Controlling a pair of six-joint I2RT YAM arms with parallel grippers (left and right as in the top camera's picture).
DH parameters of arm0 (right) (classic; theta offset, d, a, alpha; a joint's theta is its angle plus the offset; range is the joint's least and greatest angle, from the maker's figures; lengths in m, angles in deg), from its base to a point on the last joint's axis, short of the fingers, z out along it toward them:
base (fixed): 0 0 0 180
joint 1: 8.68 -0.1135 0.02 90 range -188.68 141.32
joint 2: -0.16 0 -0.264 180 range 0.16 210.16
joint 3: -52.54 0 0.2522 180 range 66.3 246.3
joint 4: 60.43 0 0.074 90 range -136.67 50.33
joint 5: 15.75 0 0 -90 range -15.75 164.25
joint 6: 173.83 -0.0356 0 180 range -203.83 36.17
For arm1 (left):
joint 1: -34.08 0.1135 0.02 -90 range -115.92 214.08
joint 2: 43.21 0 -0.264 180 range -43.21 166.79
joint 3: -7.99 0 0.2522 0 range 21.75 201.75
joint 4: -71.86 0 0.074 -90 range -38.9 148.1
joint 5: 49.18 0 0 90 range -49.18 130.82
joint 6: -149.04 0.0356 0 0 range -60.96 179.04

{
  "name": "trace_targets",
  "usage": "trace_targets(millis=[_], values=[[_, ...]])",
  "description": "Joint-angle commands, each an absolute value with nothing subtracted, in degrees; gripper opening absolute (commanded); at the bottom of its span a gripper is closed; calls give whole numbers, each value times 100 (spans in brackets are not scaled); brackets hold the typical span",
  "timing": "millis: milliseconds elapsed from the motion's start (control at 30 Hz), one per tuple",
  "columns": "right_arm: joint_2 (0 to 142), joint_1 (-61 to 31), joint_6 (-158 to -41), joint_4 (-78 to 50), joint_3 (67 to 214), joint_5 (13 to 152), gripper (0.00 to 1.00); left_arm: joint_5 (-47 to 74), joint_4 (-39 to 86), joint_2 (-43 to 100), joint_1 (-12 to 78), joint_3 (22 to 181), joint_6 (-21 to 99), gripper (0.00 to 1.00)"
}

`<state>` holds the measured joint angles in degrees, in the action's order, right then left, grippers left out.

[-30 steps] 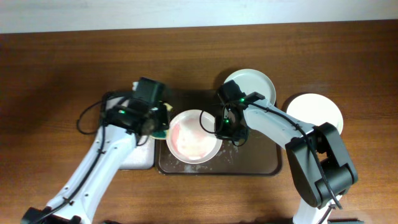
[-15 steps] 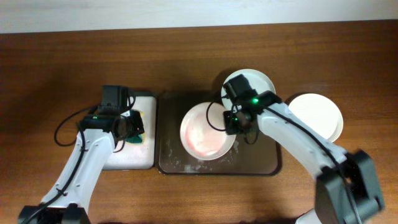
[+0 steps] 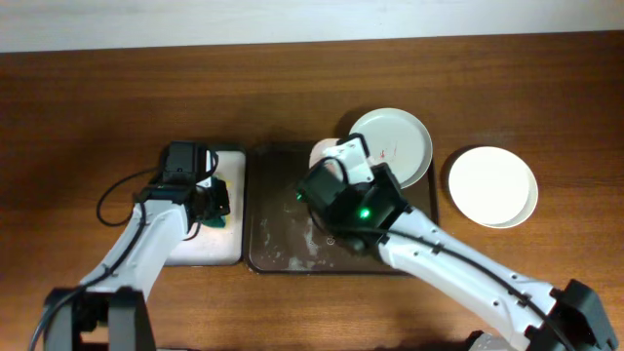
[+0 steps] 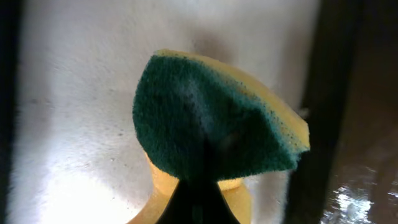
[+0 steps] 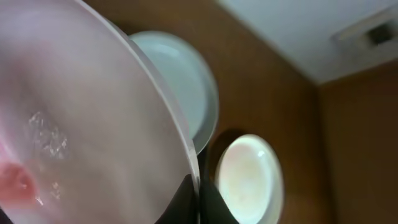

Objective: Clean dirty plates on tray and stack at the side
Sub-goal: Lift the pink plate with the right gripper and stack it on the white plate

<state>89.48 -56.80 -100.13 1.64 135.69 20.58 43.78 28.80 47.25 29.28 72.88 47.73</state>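
Plate (image 5: 74, 124) tilted in right tool (image 5: 198, 198) above tray (image 3: 278, 234); second plate (image 3: 400, 141) beyond, sponge (image 4: 211, 124) left.

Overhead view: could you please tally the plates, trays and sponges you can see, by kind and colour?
Plates: 3
Brown tray: 1
White tray: 1
Sponge: 1
Total: 6

From my three feeds I can read no text, label, brand, number or sign on anything; no legible marking shows anywhere.
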Motion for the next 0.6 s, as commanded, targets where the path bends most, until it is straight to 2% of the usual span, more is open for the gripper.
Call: trace_targets(millis=[0, 100, 200, 300, 367, 567], values=[[8817, -6050, -10054, -4, 13678, 622, 4, 4315, 3075, 5142, 2954, 7234, 4889, 0], [8817, -6192, -10057, -67, 13676, 611, 4, 4363, 3243, 5457, 2954, 7234, 4889, 1], [8817, -6198, -10054, -56, 13676, 604, 4, 4358, 3304, 5715, 2954, 7234, 4887, 8], [8817, -6198, -10059, -85, 13678, 344, 4, 4336, 3236, 5695, 2954, 7273, 4887, 0], [8817, -6198, -10057, -249, 13678, -171, 4, 4033, 2753, 5575, 2954, 7605, 4887, 0], [8817, -6196, -10078, -279, 13676, -217, 4, 3576, 1813, 5118, 2954, 8388, 4852, 0]])
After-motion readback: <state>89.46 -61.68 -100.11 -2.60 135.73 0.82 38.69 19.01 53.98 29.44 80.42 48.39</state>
